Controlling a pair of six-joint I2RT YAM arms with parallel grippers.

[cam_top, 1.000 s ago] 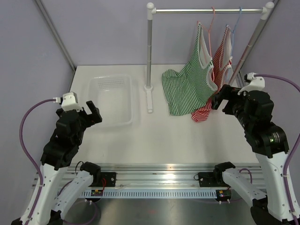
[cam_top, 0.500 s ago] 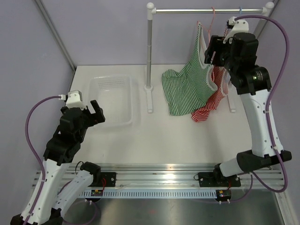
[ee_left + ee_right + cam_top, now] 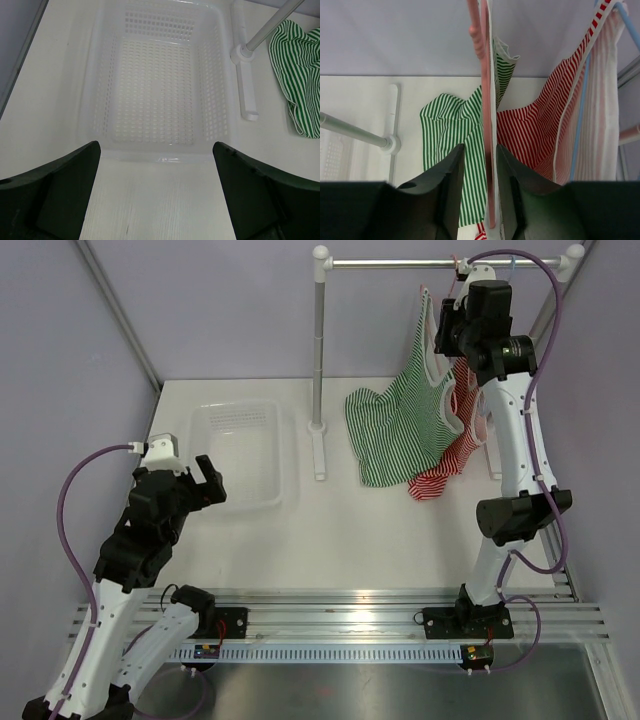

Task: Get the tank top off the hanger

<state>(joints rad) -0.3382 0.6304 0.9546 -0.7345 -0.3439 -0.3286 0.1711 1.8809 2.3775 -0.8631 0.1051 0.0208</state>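
Observation:
A green-striped tank top [image 3: 392,425] hangs from a pink hanger [image 3: 452,295] on the rail, its hem resting on the table. My right gripper [image 3: 444,340] is raised up at the hanger's shoulder. In the right wrist view its jaws [image 3: 480,150] stand narrow around the pink hanger [image 3: 481,100] and the top's white-edged strap [image 3: 491,75]. The right finger is against the strap and a slit of green fabric [image 3: 445,125] shows beside the left finger. My left gripper [image 3: 205,480] is open and holds nothing, well above the table in front of the basket.
A red-striped tank top [image 3: 450,465] hangs on a blue hanger [image 3: 580,120] just right of the green one. The rail [image 3: 430,262] rests on a post [image 3: 319,340] with a white foot. A clear perforated basket [image 3: 237,405] sits at left, in front of the left gripper [image 3: 156,150].
My right arm moved mostly level, back and a little left, to the hanger. Its jaws went from wide open to narrow around the pink hanger. The left arm barely shifted.

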